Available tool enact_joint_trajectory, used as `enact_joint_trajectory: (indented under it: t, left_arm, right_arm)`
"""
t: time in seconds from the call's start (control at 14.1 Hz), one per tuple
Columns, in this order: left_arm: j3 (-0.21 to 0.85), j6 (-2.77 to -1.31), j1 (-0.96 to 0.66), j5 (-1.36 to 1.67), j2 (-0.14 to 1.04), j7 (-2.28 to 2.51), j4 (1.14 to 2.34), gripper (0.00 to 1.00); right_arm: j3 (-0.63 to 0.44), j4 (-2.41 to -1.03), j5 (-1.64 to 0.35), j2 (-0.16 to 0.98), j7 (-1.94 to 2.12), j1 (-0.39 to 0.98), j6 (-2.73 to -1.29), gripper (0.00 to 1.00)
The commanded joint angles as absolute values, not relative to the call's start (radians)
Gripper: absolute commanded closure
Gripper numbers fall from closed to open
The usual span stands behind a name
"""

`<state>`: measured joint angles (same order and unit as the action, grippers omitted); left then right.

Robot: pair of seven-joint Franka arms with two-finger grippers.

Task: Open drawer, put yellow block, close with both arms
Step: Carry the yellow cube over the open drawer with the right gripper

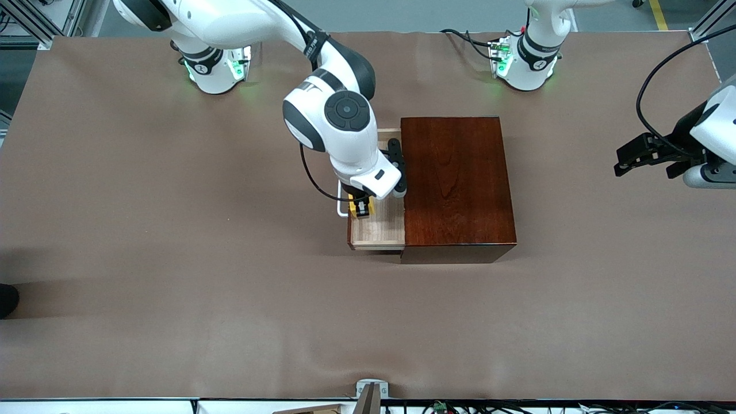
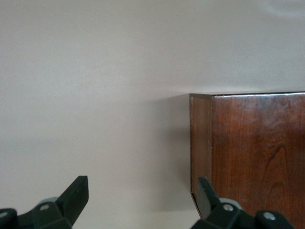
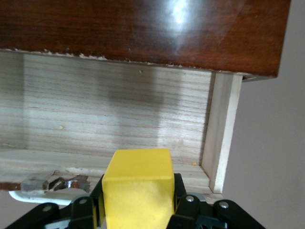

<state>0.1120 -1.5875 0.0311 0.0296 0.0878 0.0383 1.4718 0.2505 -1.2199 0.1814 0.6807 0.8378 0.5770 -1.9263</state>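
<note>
A: Drawer (image 1: 379,230) pulled out of wooden box (image 1: 454,184); we see right gripper (image 1: 361,208) over its tray, jaws clamped on yellow block (image 3: 138,188).
B: Left gripper (image 2: 138,202) waits, jaws apart, beside the box over brown tabletop (image 1: 172,259). Grey floor past the bases.

Yellow block (image 3: 138,183), pale-wood drawer (image 3: 109,114), red-brown box (image 1: 454,184)

R gripper (image 1: 361,208) fingers clamped, wrist pointing down; L gripper (image 1: 643,156) fingers apart, arm waiting.
</note>
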Motion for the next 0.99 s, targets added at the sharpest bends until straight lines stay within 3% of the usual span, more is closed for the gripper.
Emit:
enact_joint_trajectory:
  t: [0.0,0.92]
  left_arm:
    - [0.114,-1.603,0.034,0.037,0.067,0.043,1.496,0.00]
    - [0.115,-1.603,0.037,0.037,0.071,0.044,1.496,0.00]
  right_arm:
    - [0.244,-1.177,0.196,0.727,0.813,0.598,-1.913,1.00]
    - [0.238,-1.180,0.206,0.781,0.718,0.687,-1.953,1.00]
